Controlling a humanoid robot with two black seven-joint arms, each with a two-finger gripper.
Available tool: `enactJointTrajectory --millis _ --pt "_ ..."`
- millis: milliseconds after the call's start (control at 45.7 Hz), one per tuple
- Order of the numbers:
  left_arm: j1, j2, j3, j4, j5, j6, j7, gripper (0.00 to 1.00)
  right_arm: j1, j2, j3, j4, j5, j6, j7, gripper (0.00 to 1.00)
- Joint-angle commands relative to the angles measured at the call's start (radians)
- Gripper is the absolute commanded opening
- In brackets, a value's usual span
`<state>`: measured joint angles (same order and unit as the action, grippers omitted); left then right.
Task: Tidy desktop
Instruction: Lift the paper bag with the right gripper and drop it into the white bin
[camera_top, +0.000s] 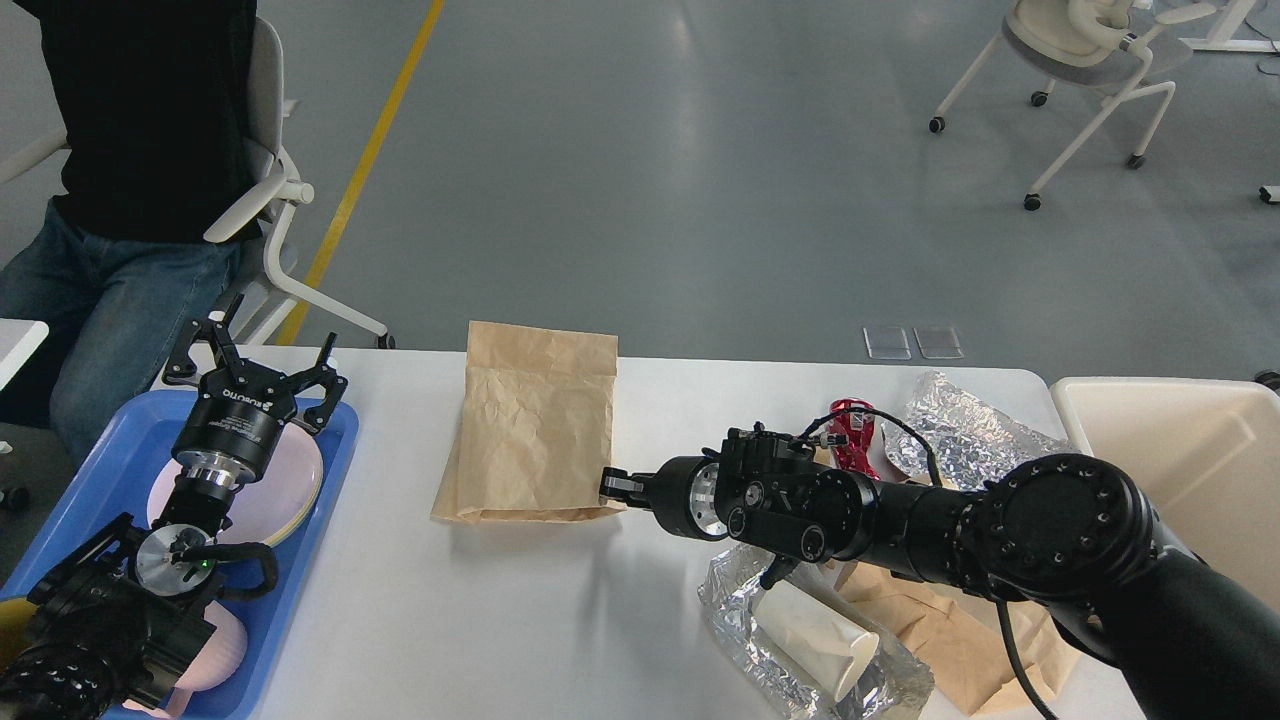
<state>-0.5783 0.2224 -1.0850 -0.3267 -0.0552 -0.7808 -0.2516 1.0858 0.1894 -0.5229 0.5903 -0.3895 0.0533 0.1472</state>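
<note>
On desktop (420, 620), right gripper (612, 487) jaws pinch paper bag (530, 430) corner.

Left arm comes up from the lower left corner, black and jointed, silver ring at the wrist, forearm rising steeply. At its far end the left gripper (255, 362) points up and away, its two black fingers (213, 345) spread wide apart with nothing between them. Right arm sweeps in from the lower right, big round elbow joint, forearm stretched level toward the left. The right gripper (612, 485) sits at its tip, small and dark, seen from the side, its fingers closed on the paper bag's corner.
</note>
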Motion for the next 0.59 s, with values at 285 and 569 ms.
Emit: enactJointTrajectory --millis 285,569 --pt "0.000 0.000 0.000 0.000 0.000 0.000 0.000 0.96 0.239 -0.203 0.032 0.135 0.009 0.033 0.028 0.00" --pt "0.000 0.000 0.000 0.000 0.000 0.000 0.000 0.96 0.353 -0.424 0.158 0.204 0.009 0.112 0.041 0.00"
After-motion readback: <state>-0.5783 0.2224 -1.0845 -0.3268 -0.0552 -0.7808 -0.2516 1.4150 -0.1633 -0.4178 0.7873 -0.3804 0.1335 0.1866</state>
